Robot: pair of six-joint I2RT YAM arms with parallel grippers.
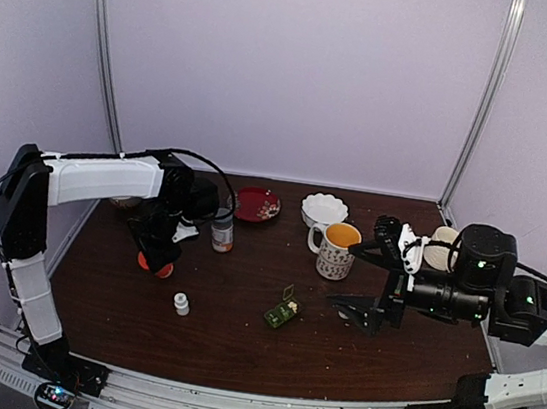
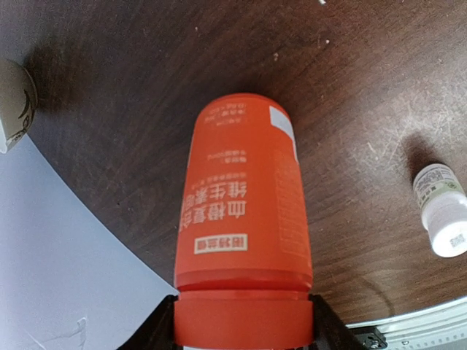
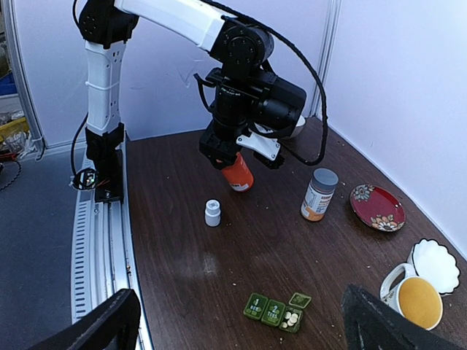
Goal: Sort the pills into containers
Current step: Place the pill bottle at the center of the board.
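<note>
The dark-green pill box lies mid-table; in the right wrist view two lids marked 1 and 2 are down. The third compartment is open and holds several white pills. My left gripper is shut on the cap of an orange bottle, held tilted with its base low over the table at the left. My right gripper is open and empty, hovering just right of the pill box; its dark fingers frame the box from above.
A small white capped bottle stands near the orange bottle, also in the left wrist view. A grey-capped bottle, red plate, white bowl and patterned mug stand behind. Another white bowl sits far right.
</note>
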